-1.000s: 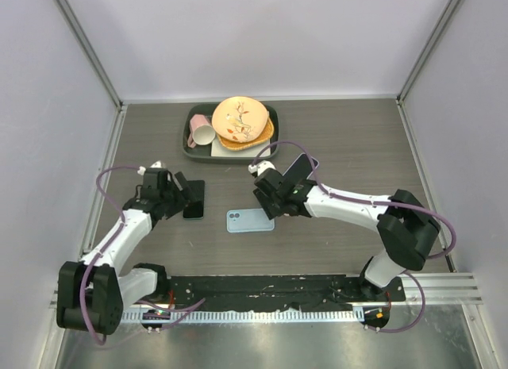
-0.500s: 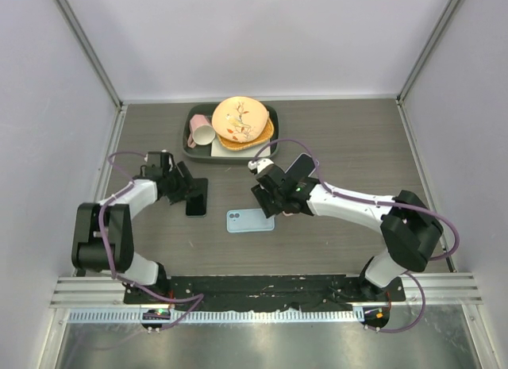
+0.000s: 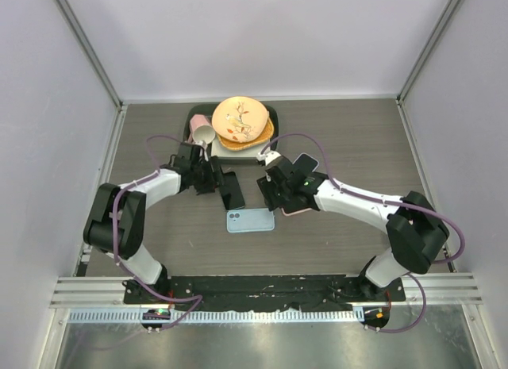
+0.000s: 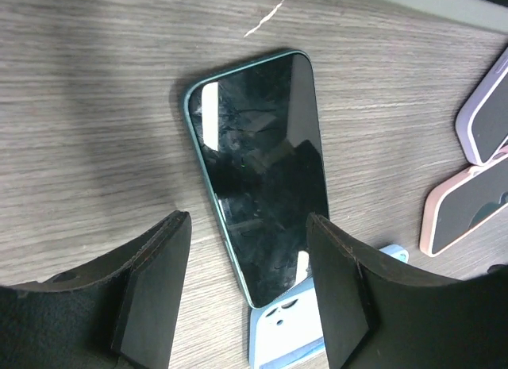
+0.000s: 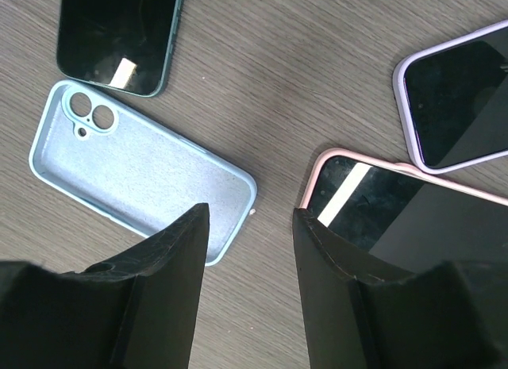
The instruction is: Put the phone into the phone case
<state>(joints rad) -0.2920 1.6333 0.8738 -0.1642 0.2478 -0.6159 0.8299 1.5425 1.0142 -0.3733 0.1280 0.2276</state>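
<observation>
From the overhead view I saw the phone (image 3: 232,191) lying flat on the surface (image 3: 357,147), screen up, not yet in the phone case (image 3: 250,221). The phone sat just behind the case, one short end beside the case's camera-hole corner. I could not tell whether the two were touching.

The case was light blue and lay hollow side up with nothing in it, between the two arms.

On my left wrist camera the left fingers (image 4: 151,297) stood spread on either side of the phone's near end. Bare surface showed between one finger and the phone's edge, and the other finger overlapped the opposite edge in that view. They were released and had no grip on the phone.

On the right wrist camera the right fingers (image 5: 341,297) were also parted and held nothing. Between them I saw only surface and one corner of the case.

A pink-cased phone (image 5: 397,210) lay just beside that finger, screen up. A lilac-cased phone (image 5: 456,107) lay a little beyond it. The two were close together, but I could not tell whether they touched.

At the back of the surface a dark tray (image 3: 188,147) held stacked plates (image 3: 240,119) and a pink mug (image 3: 202,133) on its side.
</observation>
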